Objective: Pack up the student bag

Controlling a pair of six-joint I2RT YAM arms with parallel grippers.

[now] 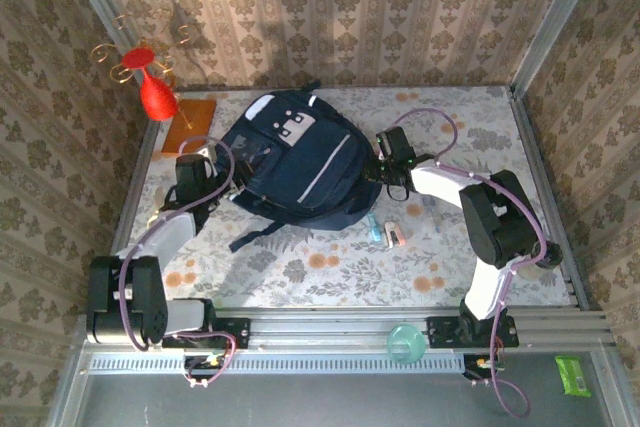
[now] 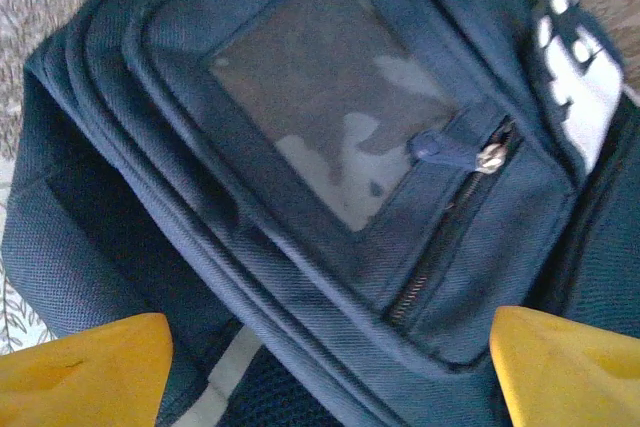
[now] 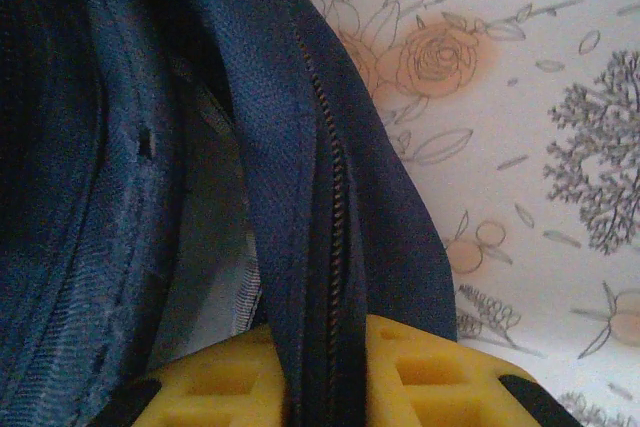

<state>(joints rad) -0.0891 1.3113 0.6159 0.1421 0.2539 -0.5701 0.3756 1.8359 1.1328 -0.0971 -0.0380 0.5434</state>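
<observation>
Finds the bag point(image 1: 290, 162) lying flat at the middle of the worktop point(image 1: 470, 127), pale front patch toward the far side, straps trailing to the near side. Pinches the bag's right edge, along a zip, in the right hand point(image 3: 330, 387); shows the seam running down between the yellow pads point(image 3: 430, 377), so clamped on fabric. Hovers the left hand point(image 2: 330, 372) over the bag's left side, fingers point(image 2: 85, 367) wide apart and gripping nothing, above the front pocket point(image 2: 330, 97) with its clear window and a zip drawn shut as far as seen.

Judges progress as early: looks like an opening step, with nothing seen going in. Leaves a couple of small things point(image 1: 388, 232), teal and pink, loose on the worktop just near-right of the bag, probably still to pack. Leaves also an orange flat item point(image 1: 192, 115) at the far left, beside a red ornament point(image 1: 157, 95); cannot say whether either belongs in the bag.

Cannot tell whether the main compartment is open, nor what lies inside: interior hidden. Cannot make out what the small things are: too small. Cuts off the fingers of both hands at the lower edge of the wrist views. Loses the right hand's fingertips against the bag's dark edge in the top view.
</observation>
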